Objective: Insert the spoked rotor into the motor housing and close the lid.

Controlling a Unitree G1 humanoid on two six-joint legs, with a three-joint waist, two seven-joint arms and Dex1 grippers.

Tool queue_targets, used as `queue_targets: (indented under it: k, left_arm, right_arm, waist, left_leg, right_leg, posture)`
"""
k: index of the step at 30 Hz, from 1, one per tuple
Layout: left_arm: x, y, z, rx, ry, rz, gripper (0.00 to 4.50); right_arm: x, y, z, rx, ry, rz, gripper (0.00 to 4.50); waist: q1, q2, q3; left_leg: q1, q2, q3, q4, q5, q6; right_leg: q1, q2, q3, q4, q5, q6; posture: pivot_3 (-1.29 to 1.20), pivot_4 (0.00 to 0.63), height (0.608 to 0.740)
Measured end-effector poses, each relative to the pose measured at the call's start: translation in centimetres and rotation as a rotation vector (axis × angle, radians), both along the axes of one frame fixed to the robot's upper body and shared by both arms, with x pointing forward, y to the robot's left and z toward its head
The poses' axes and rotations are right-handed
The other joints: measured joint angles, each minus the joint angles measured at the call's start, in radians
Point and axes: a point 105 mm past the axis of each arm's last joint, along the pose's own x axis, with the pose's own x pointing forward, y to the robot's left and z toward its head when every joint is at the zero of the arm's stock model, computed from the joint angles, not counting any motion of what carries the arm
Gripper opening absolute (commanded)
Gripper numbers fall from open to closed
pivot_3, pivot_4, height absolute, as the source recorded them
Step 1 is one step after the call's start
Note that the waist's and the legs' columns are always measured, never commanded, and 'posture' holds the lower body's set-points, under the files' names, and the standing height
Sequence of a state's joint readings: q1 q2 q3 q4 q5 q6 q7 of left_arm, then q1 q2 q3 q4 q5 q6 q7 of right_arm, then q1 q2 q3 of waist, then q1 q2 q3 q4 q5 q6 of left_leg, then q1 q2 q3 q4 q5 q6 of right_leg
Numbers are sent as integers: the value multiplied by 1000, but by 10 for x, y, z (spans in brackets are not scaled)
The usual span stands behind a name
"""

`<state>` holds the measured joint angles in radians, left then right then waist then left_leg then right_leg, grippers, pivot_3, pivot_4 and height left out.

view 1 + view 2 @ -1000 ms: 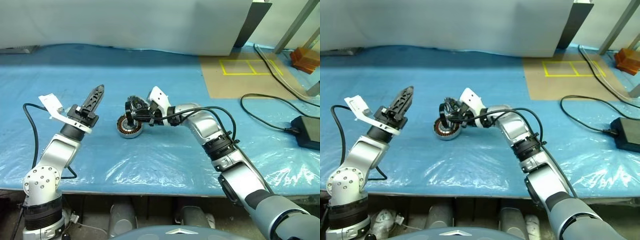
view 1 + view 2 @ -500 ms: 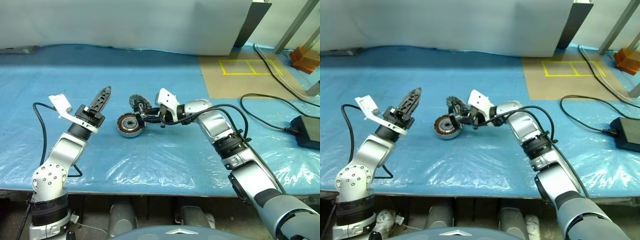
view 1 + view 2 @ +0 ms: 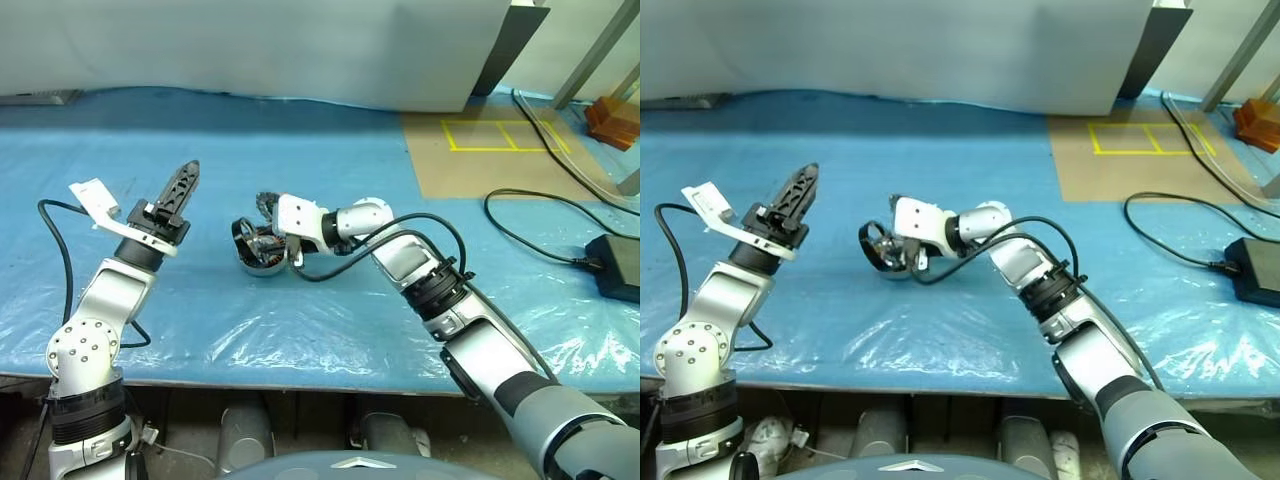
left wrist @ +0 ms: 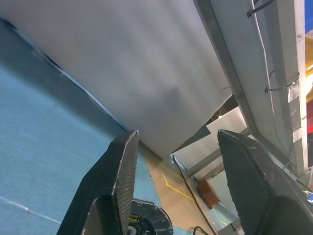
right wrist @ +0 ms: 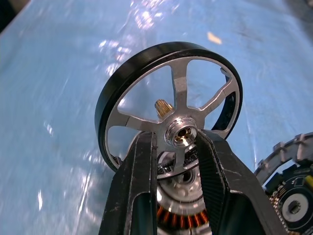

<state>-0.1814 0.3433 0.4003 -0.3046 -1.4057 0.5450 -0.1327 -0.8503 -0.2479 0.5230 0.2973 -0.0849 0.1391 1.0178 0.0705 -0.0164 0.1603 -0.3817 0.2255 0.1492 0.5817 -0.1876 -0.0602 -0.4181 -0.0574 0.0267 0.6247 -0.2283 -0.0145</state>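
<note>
Right tool [image 5: 177, 147] on spoked rotor [image 5: 171, 103], seemingly tilted.

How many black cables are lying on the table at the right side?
2. One cable curls across the blue sheet to a black box near the right edge; another cable runs from the far corner over the brown board. More may lie beyond the picture's edge.
</note>
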Motion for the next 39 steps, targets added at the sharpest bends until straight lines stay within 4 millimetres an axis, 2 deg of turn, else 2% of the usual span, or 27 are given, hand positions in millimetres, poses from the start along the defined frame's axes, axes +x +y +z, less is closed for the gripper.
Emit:
queue_targets:
  k: [3,5,10,13,18,24,30,34,39]
  left_arm:
    - [0,-1,-4,-13,9,1,2740]
    - [0,-4,-7,-22,16,-4,2740]
    - [0,-4,-7,-23,17,-3,2740]
    - [0,-4,-7,-23,17,-3,2740]
    - [0,-4,-7,-22,14,-1,2740]
    - [0,-4,-6,-23,12,1,2740]
    - [1,-6,-8,-32,15,-1,2740]
    - [1,-6,-9,-30,17,1,2740]
    - [2,-9,-11,-38,20,-2,2740]
  right_arm:
    - [3,-4,6,-31,-66,14,807]
    - [5,0,18,-36,-122,33,807]
    - [6,10,32,-57,-265,85,807]
    - [6,12,27,-107,-320,125,807]
    - [13,14,1,-224,-391,175,807]
    - [23,20,1,-269,-498,199,807]
    - [16,19,1,-294,-530,269,807]
    - [6,19,0,-347,-617,360,807]
    - [9,24,3,-414,-740,395,807]
  waist:
    - [-4,0,0]
    - [-11,0,0]
    - [-20,0,0]
    - [-21,0,0]
    - [-25,0,0]
    - [-29,0,0]
    - [-28,0,0]
    - [-28,0,0]
    - [-29,0,0]
  left_leg:
    - [1,0,0,0,0,0]
    - [1,1,0,0,0,0]
    - [0,1,0,0,0,0]
    - [0,1,0,0,0,0]
    - [0,1,0,0,0,0]
    - [0,2,0,0,0,0]
    - [0,2,0,0,0,0]
    - [0,2,0,0,0,0]
    - [0,2,0,1,0,0]
  right_leg:
    - [0,0,0,1,0,0]
    - [0,2,1,1,0,0]
    - [0,2,1,0,0,0]
    - [0,2,0,0,0,0]
    - [-1,2,1,1,0,0]
    - [-1,2,1,1,-1,-2]
    - [-1,2,1,1,0,-1]
    - [-1,2,1,1,0,-1]
    - [-1,2,1,1,0,-1]
  posture:
    - [0,150,740]
    - [0,150,740]
    - [0,150,740]
    - [0,150,740]
    - [0,150,740]
    - [0,150,740]
    - [0,150,740]
    - [0,150,740]
    - [0,150,740]
